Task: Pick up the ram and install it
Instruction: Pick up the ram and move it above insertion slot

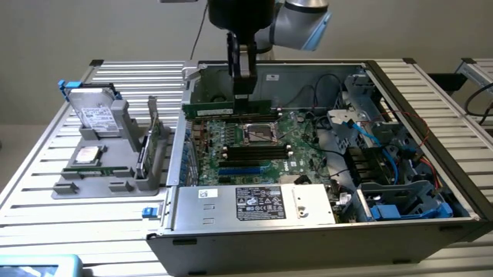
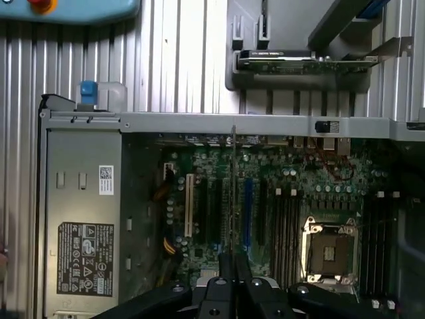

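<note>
The ram is a long thin green stick, held level above the far part of the motherboard inside the open computer case. My gripper comes down from above and is shut on the ram a little right of its middle in the exterior view. In the wrist view the ram shows edge-on as a thin line running out from my gripper, over the board's slots. The black memory slots lie nearer the camera than the ram, beside the CPU socket.
A grey holder on the slatted table at the exterior view's left carries a silver hard drive and a green expansion card. The power supply fills the case's near side. Cables and drive bays crowd the case's right.
</note>
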You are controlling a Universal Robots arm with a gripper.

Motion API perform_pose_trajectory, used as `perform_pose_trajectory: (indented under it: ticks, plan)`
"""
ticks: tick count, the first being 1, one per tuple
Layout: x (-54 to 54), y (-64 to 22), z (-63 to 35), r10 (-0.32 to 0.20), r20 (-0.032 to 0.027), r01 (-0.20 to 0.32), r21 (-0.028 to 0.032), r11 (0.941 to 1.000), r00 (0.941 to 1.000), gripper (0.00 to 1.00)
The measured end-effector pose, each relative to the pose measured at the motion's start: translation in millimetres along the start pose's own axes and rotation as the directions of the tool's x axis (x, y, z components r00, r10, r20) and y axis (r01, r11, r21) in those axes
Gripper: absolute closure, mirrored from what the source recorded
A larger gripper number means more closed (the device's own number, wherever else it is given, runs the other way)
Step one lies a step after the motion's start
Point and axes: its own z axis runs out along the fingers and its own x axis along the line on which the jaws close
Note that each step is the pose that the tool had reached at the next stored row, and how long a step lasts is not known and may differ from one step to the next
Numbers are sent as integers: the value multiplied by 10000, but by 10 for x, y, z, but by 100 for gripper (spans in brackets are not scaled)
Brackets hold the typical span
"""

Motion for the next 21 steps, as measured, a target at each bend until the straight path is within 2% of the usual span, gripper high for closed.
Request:
perform_pose_trajectory:
  ticks: [10, 21]
  plan:
    - [-191, -300, 72, 0, -56, 0, 8, 10000, 10000, 88]
    - [-325, -526, 134, 29, -58, -29, 12, 10000, 10000, 88]
